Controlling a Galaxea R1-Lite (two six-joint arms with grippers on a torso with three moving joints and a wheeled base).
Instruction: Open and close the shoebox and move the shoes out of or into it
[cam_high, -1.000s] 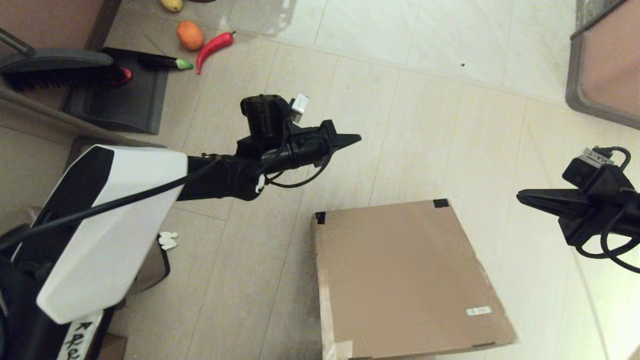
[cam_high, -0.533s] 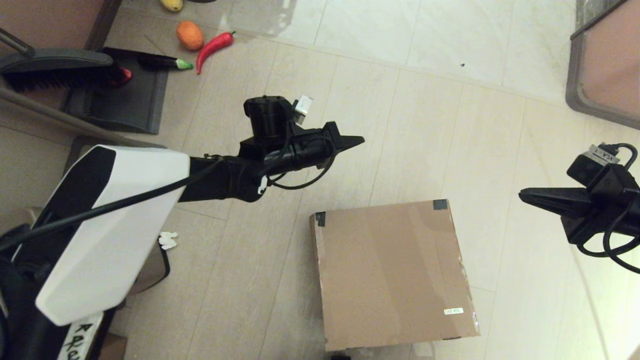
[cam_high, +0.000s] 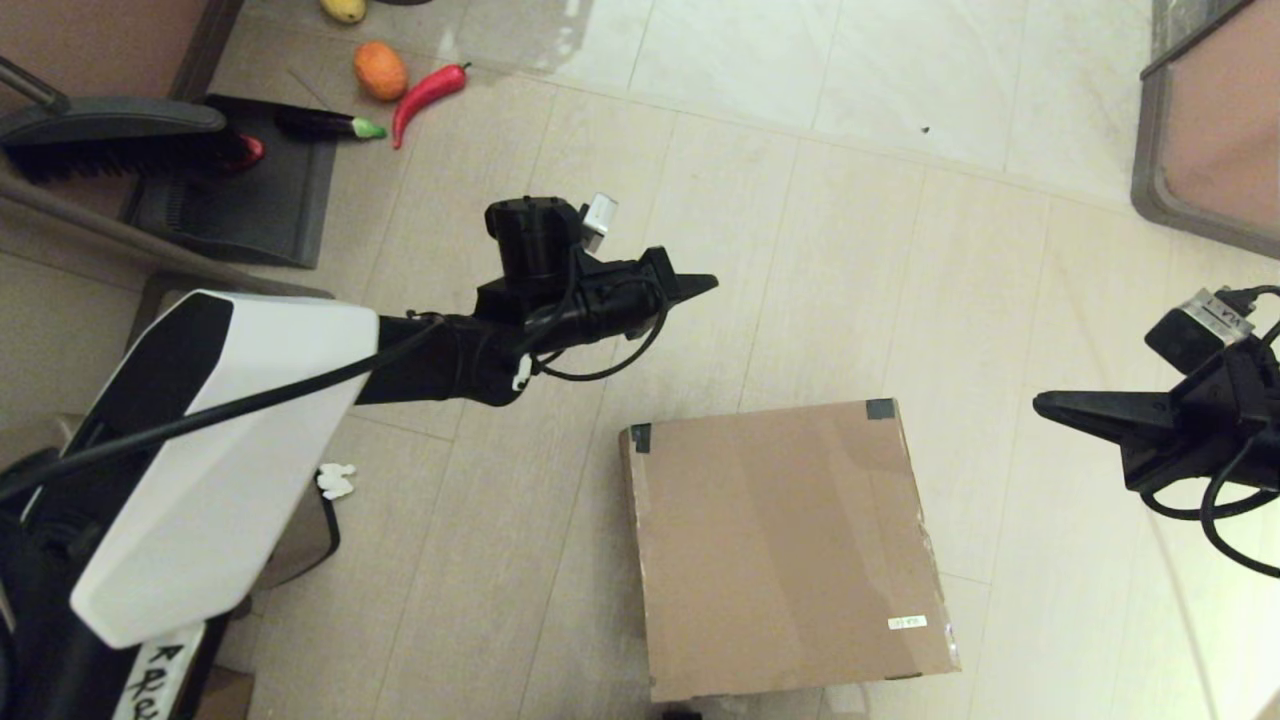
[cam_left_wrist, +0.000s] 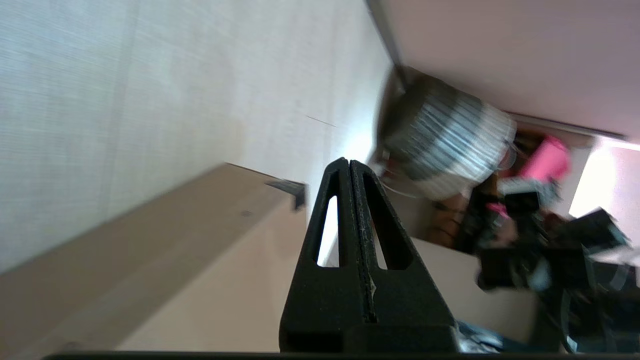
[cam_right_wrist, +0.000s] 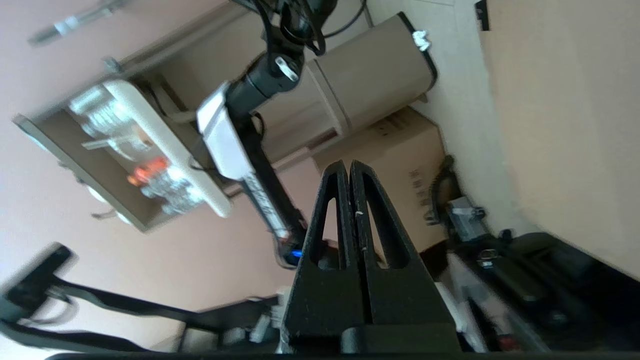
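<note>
The brown cardboard shoebox (cam_high: 785, 545) lies on the tiled floor with its lid down flat, black tape at its two far corners and a small white label near its front right corner. My left gripper (cam_high: 712, 282) hangs shut and empty in the air, above and to the left of the box. At the right, level with the box's far edge, my right gripper (cam_high: 1040, 405) is also shut and empty. The left wrist view shows the box (cam_left_wrist: 150, 260) beside the left gripper (cam_left_wrist: 349, 162); the right wrist view shows the lid (cam_right_wrist: 565, 130) and the right gripper (cam_right_wrist: 349, 165). No shoes are in view.
A tan trash bin with black liner (cam_high: 300, 530) stands left of the box, a white scrap (cam_high: 336, 480) on its rim. At the far left are a black dustpan (cam_high: 240, 190), a brush (cam_high: 115, 140), toy vegetables (cam_high: 425, 92) and fruit (cam_high: 380, 70). A grey-edged wall stands at the far right.
The shoebox lid has dropped from slightly raised to flat shut. My right gripper has turned a little, and my left gripper has shifted slightly.
</note>
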